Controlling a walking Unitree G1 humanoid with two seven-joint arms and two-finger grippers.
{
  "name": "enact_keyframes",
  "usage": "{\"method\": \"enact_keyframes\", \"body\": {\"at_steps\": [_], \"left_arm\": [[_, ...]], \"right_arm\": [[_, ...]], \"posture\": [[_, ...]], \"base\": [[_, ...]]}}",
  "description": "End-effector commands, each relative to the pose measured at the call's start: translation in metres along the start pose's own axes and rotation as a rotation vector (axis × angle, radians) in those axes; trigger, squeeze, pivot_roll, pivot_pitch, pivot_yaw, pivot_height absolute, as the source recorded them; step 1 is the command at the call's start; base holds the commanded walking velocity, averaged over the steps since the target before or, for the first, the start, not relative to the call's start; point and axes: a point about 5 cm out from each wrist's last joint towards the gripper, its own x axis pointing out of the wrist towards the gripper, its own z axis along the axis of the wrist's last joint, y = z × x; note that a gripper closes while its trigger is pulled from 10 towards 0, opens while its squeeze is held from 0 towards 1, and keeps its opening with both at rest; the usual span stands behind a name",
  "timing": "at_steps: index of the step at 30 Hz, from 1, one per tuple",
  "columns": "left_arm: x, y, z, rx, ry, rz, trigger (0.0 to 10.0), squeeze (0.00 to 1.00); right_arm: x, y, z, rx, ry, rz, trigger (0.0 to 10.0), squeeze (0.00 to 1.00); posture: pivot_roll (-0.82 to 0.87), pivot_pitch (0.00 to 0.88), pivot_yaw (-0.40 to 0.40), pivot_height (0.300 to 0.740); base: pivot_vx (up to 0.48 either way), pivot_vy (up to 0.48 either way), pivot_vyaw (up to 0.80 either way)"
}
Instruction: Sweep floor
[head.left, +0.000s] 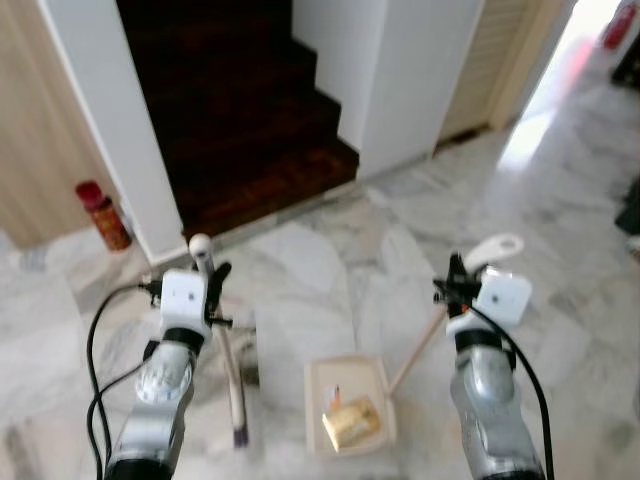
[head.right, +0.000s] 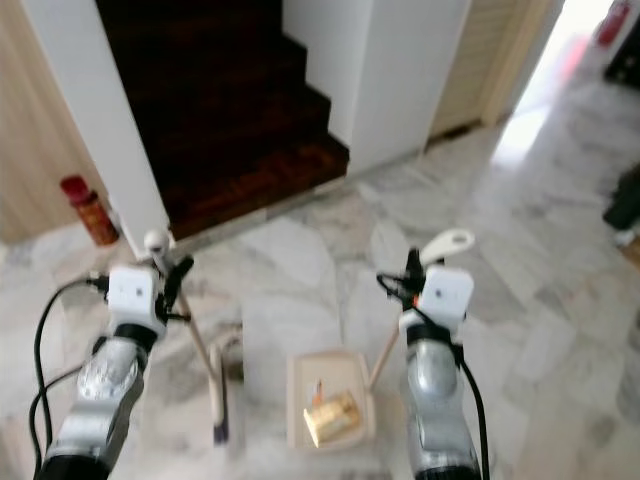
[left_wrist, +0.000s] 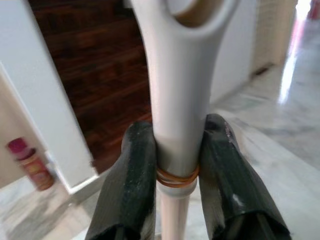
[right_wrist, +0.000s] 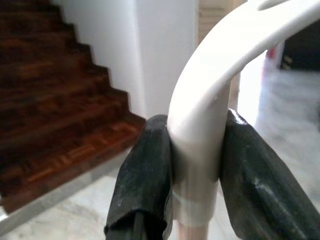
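Observation:
My left gripper (head.left: 208, 272) is shut on the white handle of a broom (head.left: 232, 375), whose stick slants down to a head resting on the marble floor. In the left wrist view both black fingers (left_wrist: 131, 175) clamp the broom handle (left_wrist: 177, 105). My right gripper (head.left: 457, 280) is shut on the white grip of a dustpan handle (head.left: 492, 247); its wooden stick runs down to the cream dustpan (head.left: 350, 404) on the floor between my arms. Yellowish rubbish (head.left: 350, 424) lies in the pan. The right wrist view shows the fingers (right_wrist: 147, 175) squeezing that dustpan handle (right_wrist: 200, 145).
A dark wooden staircase (head.left: 240, 120) rises straight ahead between white walls. A red canister (head.left: 103, 214) stands by the wall at the left. A black cable (head.left: 95, 340) loops beside my left arm. Open marble floor (head.left: 570, 200) stretches to the right toward a bright doorway.

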Motion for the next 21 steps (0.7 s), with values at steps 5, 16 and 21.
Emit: {"method": "enact_keyframes", "body": {"at_steps": [5, 16, 21], "left_arm": [[0.0023, 0.0052, 0.0098, 0.016, -0.047, 0.014, 10.0, 0.00], [0.0026, 0.0046, 0.0099, 0.014, -0.047, 0.017, 10.0, 0.00], [0.0025, 0.0043, 0.0098, 0.012, -0.046, 0.015, 10.0, 0.00]], "right_arm": [[0.0030, 0.0039, 0.0097, 0.024, -0.043, 0.008, 10.0, 0.00], [0.0038, 0.0044, 0.0101, 0.023, -0.042, 0.013, 10.0, 0.00], [0.0041, 0.0044, 0.0104, 0.020, -0.043, 0.013, 10.0, 0.00]], "posture": [[0.00, 0.079, -0.012, 0.740], [0.00, 0.074, -0.016, 0.740], [-0.01, 0.073, -0.016, 0.740]], "base": [[0.000, 0.388, 0.00], [0.000, 0.390, 0.00], [0.000, 0.390, 0.00]]}}
